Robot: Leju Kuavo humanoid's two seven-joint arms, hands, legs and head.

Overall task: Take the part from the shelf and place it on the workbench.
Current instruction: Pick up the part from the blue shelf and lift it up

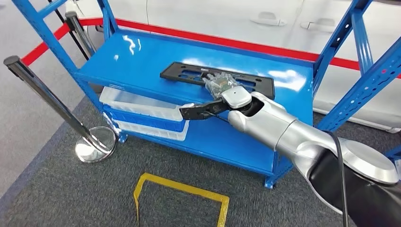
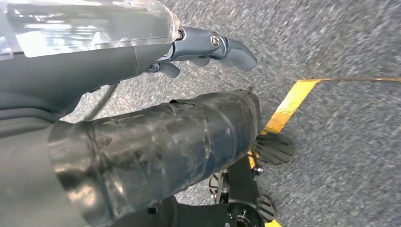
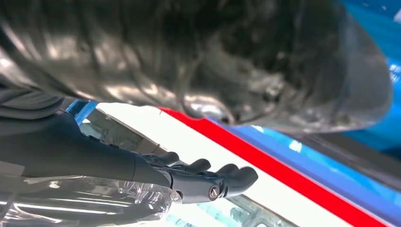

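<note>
Head view shows the right arm reaching up from four o'clock over the blue shelf (image 1: 142, 61), with the right hand (image 1: 221, 85) resting on top of the black part (image 1: 189, 74). That part is a flat, long plate with cut-outs, lying on the upper deck of the shelf near its front edge, running from nine o'clock toward three o'clock. The hand covers the plate's middle; whether its fingers have closed on the plate I cannot tell from here. In the right wrist view the dark fingers (image 3: 227, 176) lie stretched out side by side, slightly curled at the tips, with nothing seen between them.

On the lower deck, toward eight o'clock from the part, sit stacked white and blue trays (image 1: 142, 113). A chrome barrier post (image 1: 56, 99) leans at nine o'clock, its round base on the grey carpet. A yellow tape outline (image 1: 182, 196) marks the floor at six o'clock. A white car body (image 1: 222, 19) stands behind the shelf at twelve o'clock.

Left wrist view has the left hand (image 2: 208, 49) hanging above the carpet, fingers stretched out and holding nothing.
</note>
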